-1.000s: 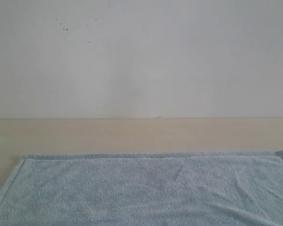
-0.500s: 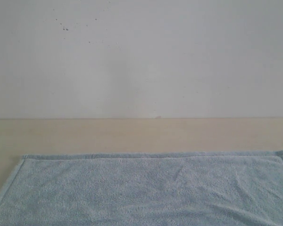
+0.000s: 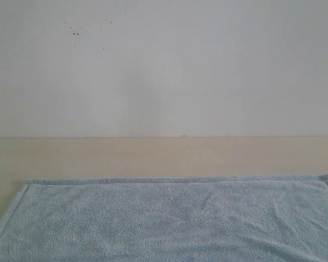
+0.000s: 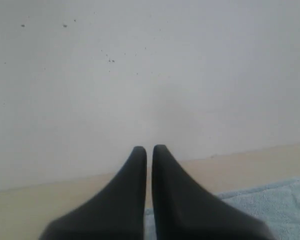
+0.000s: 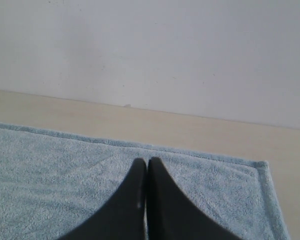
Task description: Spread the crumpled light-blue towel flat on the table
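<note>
Room: I see a plain white wall (image 3: 164, 65), a few dark specks high on its left, meeting the pale beige table (image 3: 153, 155) along the far edge.
Left claw: the left gripper (image 4: 149, 150) is clenched on nothing, its black fingers pressed together with only a slit between them. It points at the wall, with the towel's far hem well below its tips.
Right claw: the right gripper (image 5: 147, 162) is clenched and empty too, held high and well back from the far right corner.
Contact: neither claw touches the fabric, and neither shows in the exterior view.
Towel: the towel (image 3: 169, 218) lies open across the near part of the table, far hem straight, both far corners squared out.
Wrinkles: shallow creases run right of the middle.
Unknown: the near edge is out of frame, so it may be folded.
Risk: I judge that a shut claw dragged low would snag the terry pile and bunch it up again.
Risk two: pulling one corner alone would skew the hem.
</note>
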Robot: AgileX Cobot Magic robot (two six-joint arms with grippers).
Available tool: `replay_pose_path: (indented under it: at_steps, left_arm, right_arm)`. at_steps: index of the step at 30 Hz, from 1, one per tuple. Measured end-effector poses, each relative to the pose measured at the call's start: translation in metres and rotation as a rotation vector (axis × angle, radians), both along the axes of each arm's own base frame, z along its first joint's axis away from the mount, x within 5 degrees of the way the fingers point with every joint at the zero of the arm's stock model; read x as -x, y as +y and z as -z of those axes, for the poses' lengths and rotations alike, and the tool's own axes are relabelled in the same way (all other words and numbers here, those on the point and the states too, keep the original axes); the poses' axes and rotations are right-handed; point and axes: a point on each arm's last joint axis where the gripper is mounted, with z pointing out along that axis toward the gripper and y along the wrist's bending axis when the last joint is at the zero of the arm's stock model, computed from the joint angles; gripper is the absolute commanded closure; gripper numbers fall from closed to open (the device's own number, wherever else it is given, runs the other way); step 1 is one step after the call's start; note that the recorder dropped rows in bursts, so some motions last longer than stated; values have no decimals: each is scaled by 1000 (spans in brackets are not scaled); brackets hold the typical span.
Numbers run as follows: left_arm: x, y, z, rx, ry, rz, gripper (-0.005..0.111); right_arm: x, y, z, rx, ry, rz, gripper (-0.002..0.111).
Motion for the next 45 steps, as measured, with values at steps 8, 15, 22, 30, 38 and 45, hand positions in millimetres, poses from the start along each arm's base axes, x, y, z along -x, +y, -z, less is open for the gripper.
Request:
replay_pose_path:
  at_steps: [8,15,22,30,38,45]
  left_arm:
    - [-1,1,5,-58,49,-17,103]
    - [-1,1,5,-117,36,-24,103]
    - [-1,1,6,-116,41,-25,103]
    - [-1,1,6,-120,42,-26,103]
    - [-2,6,6,-122,47,-111,103]
    - [-2,10,6,-120,52,-196,103]
  right_arm:
    - [0,0,0,0,0,0,108]
    - [0,0,0,0,0,0,108]
    - [0,0,0,0,0,0,108]
    - [0,0,0,0,0,0,108]
    - [0,0,0,0,0,0,108]
    - [0,0,0,0,0,0,108]
